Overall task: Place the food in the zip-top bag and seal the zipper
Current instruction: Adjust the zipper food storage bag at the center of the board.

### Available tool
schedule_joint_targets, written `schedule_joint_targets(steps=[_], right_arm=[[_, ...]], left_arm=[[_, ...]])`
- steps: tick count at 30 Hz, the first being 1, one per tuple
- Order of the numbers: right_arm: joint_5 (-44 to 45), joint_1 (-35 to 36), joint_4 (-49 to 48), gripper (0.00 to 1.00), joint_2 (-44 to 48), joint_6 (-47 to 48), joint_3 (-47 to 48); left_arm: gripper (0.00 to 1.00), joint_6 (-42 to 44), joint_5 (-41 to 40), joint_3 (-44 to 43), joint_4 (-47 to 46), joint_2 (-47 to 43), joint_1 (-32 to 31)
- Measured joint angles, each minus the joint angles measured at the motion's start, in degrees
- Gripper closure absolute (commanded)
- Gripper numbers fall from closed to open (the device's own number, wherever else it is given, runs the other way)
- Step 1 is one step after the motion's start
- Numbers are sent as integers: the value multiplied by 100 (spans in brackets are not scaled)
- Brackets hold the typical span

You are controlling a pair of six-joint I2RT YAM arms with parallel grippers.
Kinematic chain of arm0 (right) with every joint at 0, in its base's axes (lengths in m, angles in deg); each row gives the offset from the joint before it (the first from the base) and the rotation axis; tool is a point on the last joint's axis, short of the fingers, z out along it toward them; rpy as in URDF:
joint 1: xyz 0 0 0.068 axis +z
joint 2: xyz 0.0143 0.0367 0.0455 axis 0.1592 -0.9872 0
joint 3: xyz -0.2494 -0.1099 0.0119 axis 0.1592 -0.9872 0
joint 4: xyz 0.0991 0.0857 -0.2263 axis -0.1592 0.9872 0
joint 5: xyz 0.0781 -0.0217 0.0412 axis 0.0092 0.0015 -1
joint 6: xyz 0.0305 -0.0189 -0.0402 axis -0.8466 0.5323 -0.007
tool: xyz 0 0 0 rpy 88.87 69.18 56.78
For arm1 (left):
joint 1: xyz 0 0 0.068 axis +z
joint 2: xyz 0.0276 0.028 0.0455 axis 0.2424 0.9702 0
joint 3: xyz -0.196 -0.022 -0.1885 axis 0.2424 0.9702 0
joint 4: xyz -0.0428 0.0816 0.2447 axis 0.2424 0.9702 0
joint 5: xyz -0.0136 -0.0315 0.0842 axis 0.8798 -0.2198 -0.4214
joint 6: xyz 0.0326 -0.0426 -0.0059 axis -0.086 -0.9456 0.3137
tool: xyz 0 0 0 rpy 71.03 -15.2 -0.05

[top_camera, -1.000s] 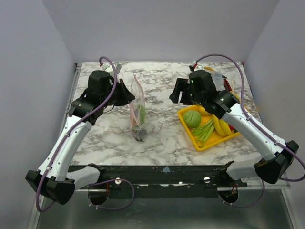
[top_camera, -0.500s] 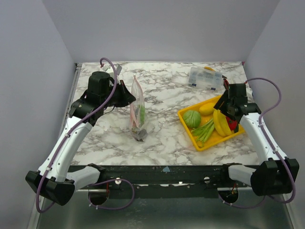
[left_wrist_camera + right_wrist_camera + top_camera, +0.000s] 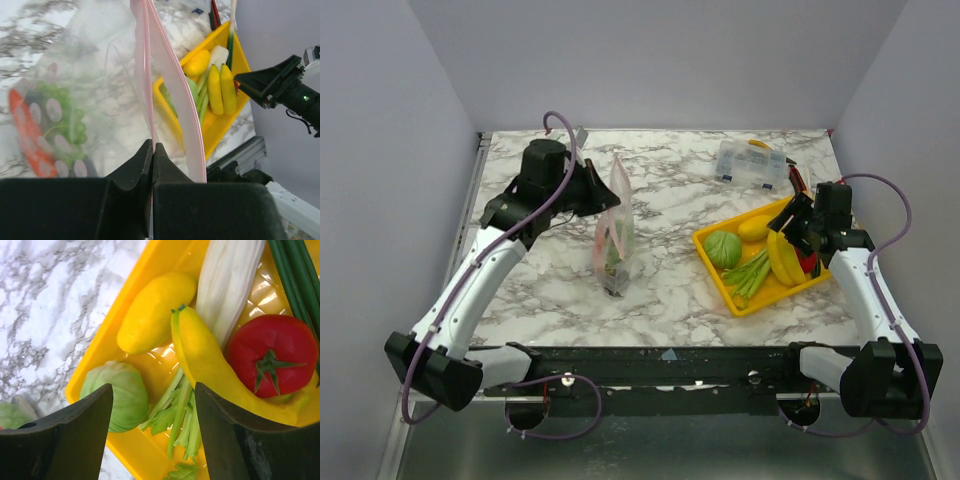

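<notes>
The clear zip-top bag [image 3: 613, 235] stands upright on the marble, with green grapes [image 3: 65, 117] and a red item inside. My left gripper [image 3: 601, 196] is shut on one side of the pink zipper [image 3: 145, 75]. The other zipper lip stands apart to the right, so the mouth is open. My right gripper [image 3: 788, 222] is open and empty above the yellow tray [image 3: 740, 300]. In the tray lie a round green vegetable [image 3: 117, 395], a yellow fruit [image 3: 155, 310], a banana-like yellow piece [image 3: 207, 357], a red tomato [image 3: 272, 352] and celery [image 3: 182, 425]. No eggplant shows.
A rigid clear compartment box [image 3: 752, 163] sits at the back right, behind the tray. A white leek-like stalk [image 3: 230, 275] lies in the tray's far part. Walls close the table on the left, back and right.
My right arm swung from the table's middle to the right and now hovers over the tray's right side. My left gripper moved slightly back and right, still holding the bag's lip.
</notes>
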Motion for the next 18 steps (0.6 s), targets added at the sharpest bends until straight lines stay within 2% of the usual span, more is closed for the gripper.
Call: schedule_joint_targets(steps=[9,18], right_arm=[[-74,0,-66,30,76,157,120],[-280,0,-68,31,107,328,120]], left_arm=[[100,-1012,286,-909,-595,1871,-1169],[100,-1451,573,-942,-730,2378,-1233]])
